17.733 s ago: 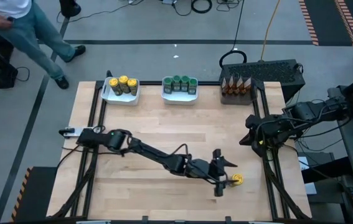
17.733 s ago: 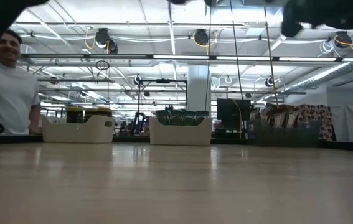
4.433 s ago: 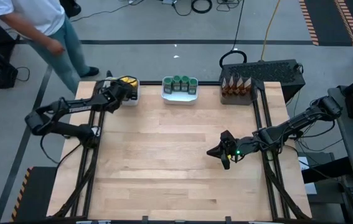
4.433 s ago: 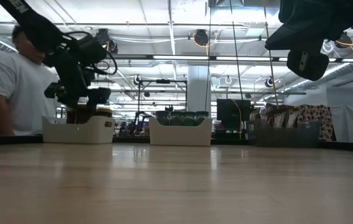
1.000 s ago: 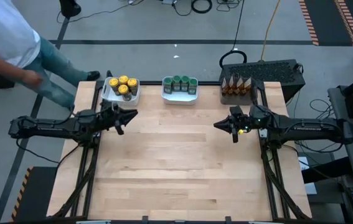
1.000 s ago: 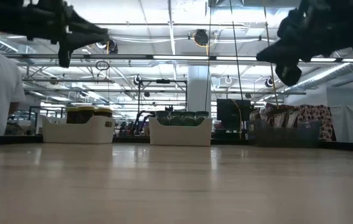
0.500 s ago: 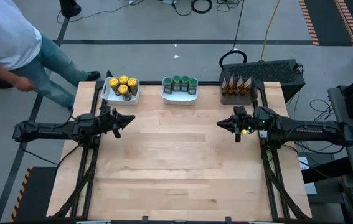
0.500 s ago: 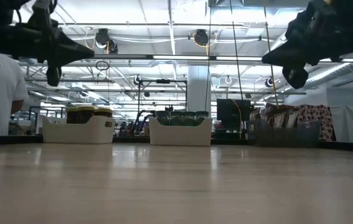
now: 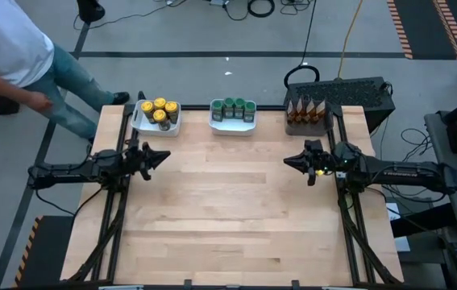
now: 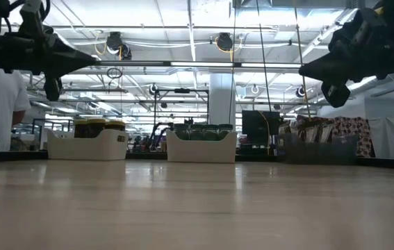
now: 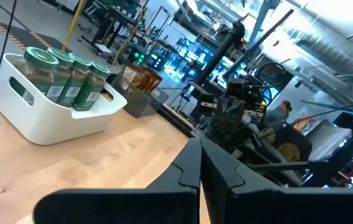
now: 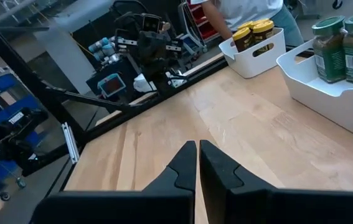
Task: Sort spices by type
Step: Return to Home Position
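– Left gripper point(image 9: 157, 155): how do we enter it?
– Fingers together, nothing held, raised over the left side of the worktop point(image 9: 228, 217). Right gripper point(image 9: 292, 162) gets the same entry. It is closed and empty at the right side, facing the left one across bare wood.
– And the stock?
– Yellow-lidded jars point(image 9: 159, 111) are in the left white bin point(image 9: 138, 122). Green-lidded jars point(image 9: 234, 107) are in the middle white bin point(image 9: 232, 128). Brown-orange packets point(image 9: 307, 111) are in the dark holder point(image 9: 357, 93). We find none loose on the wood, so we judge the sorting complete.
– Position relative to the grippers?
– All three lots line the far edge. The yellow jars lie near the left gripper, on its far side, and the packets lie likewise beyond the right gripper. The green jars sit between the two, well apart from both.
– Step in hand?
– Homing, we judge. We would draw each arm back along its own side, wrists high and away from the far edge, so no bin gets clipped. A person point(image 9: 10, 48) stands off the far left corner, so we would mind the left arm's swing there.
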You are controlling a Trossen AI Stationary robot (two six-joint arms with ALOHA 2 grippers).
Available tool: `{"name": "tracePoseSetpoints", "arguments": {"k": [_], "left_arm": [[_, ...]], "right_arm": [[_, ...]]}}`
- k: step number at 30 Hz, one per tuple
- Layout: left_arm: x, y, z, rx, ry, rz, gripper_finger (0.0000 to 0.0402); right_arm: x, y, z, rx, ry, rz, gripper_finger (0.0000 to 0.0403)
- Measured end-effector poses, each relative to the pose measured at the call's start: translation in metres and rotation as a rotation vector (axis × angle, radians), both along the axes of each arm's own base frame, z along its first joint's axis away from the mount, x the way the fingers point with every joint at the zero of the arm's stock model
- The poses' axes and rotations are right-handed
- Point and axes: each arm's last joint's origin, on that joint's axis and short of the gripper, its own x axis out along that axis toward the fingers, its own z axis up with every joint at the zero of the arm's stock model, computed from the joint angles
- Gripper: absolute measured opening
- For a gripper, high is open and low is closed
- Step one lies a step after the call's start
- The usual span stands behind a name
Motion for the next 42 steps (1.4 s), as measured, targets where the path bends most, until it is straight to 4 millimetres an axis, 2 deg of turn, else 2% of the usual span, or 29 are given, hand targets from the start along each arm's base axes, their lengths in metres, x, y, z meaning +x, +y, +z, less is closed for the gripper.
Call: {"name": "tracePoseSetpoints", "arguments": {"k": [22,28,35,42], "left_arm": [[-0.001,-0.002,-0.008,0.052,0.085,-0.071,0.0008],[-0.001,-0.002,-0.008,0.034,0.084,-0.079,0.0008],[-0.001,-0.002,-0.009,0.053,0.103,-0.077,0.0008],[-0.001,-0.002,-0.009,0.095,0.118,-0.057,0.0008]], "right_arm": [[-0.008,-0.002,-0.004,-0.049,0.047,-0.019,0.0],[-0.018,-0.001,-0.011,-0.006,0.127,-0.076,0.0],[-0.028,-0.002,-0.005,-0.076,0.069,-0.177,0.0],[-0.032,-0.001,-0.005,-0.105,0.067,-0.178,0.0]]}}
